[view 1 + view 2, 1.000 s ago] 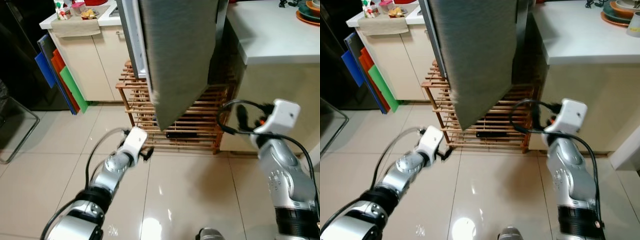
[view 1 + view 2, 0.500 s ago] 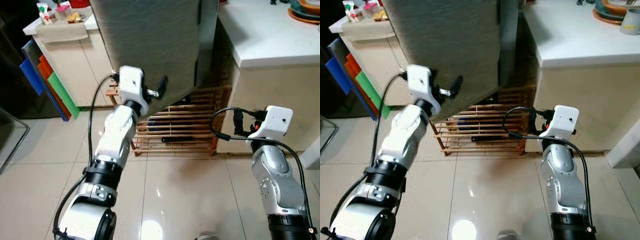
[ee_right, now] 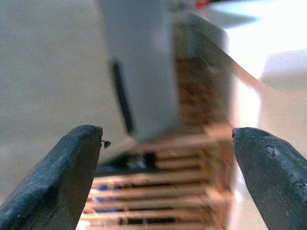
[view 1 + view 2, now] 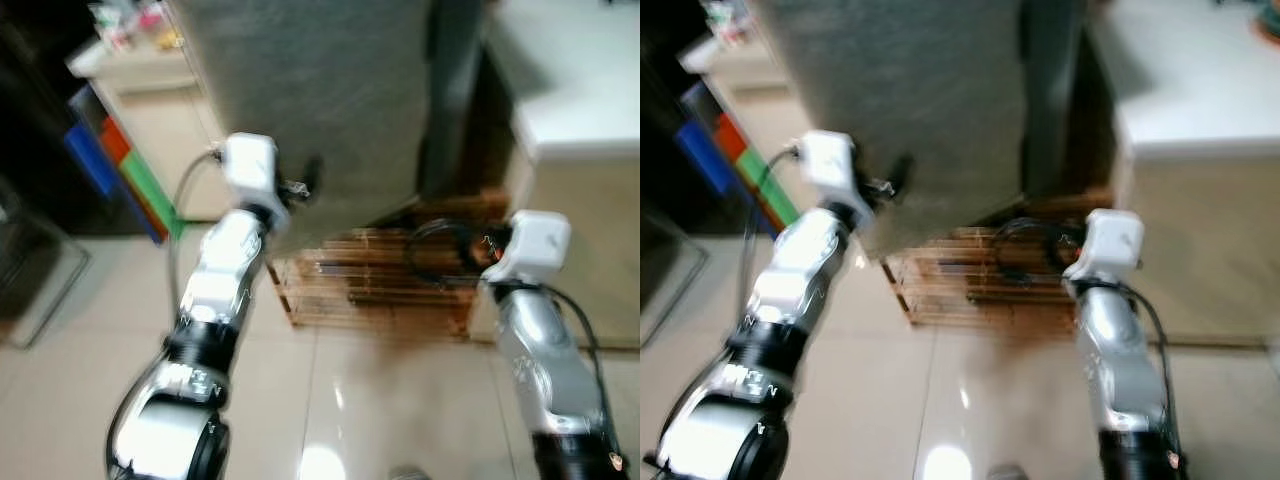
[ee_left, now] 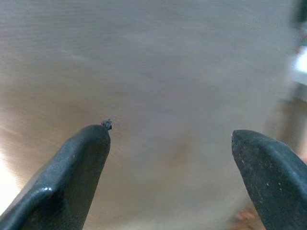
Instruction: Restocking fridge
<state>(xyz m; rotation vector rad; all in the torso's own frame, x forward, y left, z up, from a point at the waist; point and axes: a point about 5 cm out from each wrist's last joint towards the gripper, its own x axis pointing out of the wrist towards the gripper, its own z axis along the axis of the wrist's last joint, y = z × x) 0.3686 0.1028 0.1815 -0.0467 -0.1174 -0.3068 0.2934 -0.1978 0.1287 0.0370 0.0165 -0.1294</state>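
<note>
The tall grey brushed-metal fridge door [image 4: 320,90] stands before me at twelve o'clock, its flat face taking up the upper middle of my head view, with a dark gap along its edge toward one o'clock. My left jaws [image 4: 305,185] are raised against that face at about eleven o'clock, held apart with nothing between them; through my left wrist camera I see my two black fingertips [image 5: 79,163] spread wide and the grey panel close behind, though I cannot tell whether they touch it. My right jaws [image 3: 168,158] are also apart and empty, held lower at about two o'clock and aimed at the low slatted wooden rack [image 4: 385,285] that sits on the floor beneath the door. Beyond it, at two o'clock, is the white worktop [image 4: 575,100] on its beige base; at ten o'clock a cream cabinet [image 4: 165,130] with blue, orange and green flat boards [image 4: 120,165] leaning against it. The whole scene is blurred, so my head is moving. I judge the step in hand to be working the door with my left arm, whether swinging it shut or open I cannot settle. To do it well I should press flat and evenly on the panel, keep my right arm clear of the door's sweep, and steady my stance on the glossy tiled floor [image 4: 380,400].
</note>
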